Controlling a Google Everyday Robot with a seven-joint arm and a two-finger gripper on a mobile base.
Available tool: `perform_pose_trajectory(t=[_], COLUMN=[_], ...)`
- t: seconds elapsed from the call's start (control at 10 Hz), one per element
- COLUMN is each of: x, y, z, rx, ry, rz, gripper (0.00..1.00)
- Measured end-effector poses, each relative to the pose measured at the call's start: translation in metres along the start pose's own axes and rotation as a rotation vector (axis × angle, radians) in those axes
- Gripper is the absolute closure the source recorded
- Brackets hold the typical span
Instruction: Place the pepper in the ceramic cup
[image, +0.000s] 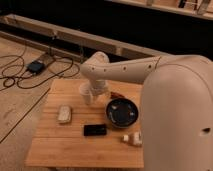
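Note:
The pepper (118, 95) is a small dark-red piece lying on the wooden table (60, 145), just behind the dark bowl (122, 112). The ceramic cup (85, 94) is pale and stands upright near the table's back edge, left of the pepper. My white arm reaches in from the right and bends down at the wrist. The gripper (99, 92) hangs low over the table between the cup and the pepper, close beside the cup's right side. Part of the cup is hidden behind it.
A flat black object (95, 130) lies in front of the bowl. A pale rectangular object (65, 114) lies at the left. A small white bottle (133, 139) lies at the front right. Cables and a dark box (36, 66) lie on the floor to the left.

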Motion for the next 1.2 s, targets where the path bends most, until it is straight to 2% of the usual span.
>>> perform_pose_trajectory(t=[0.3, 0.5, 0.8, 1.0, 1.2], x=[-0.02, -0.034, -0.059, -0.068, -0.067], y=[-0.037, -0.051, -0.069, -0.079, -0.084], z=[0.023, 0.036, 0.057, 0.07, 0.084], rx=[-0.012, -0.025, -0.046, -0.043, -0.029], ry=[0.04, 0.053, 0.04, 0.038, 0.056], rz=[-0.029, -0.047, -0.088, -0.115, -0.145], gripper=[0.35, 0.35, 0.35, 0.35, 0.35])
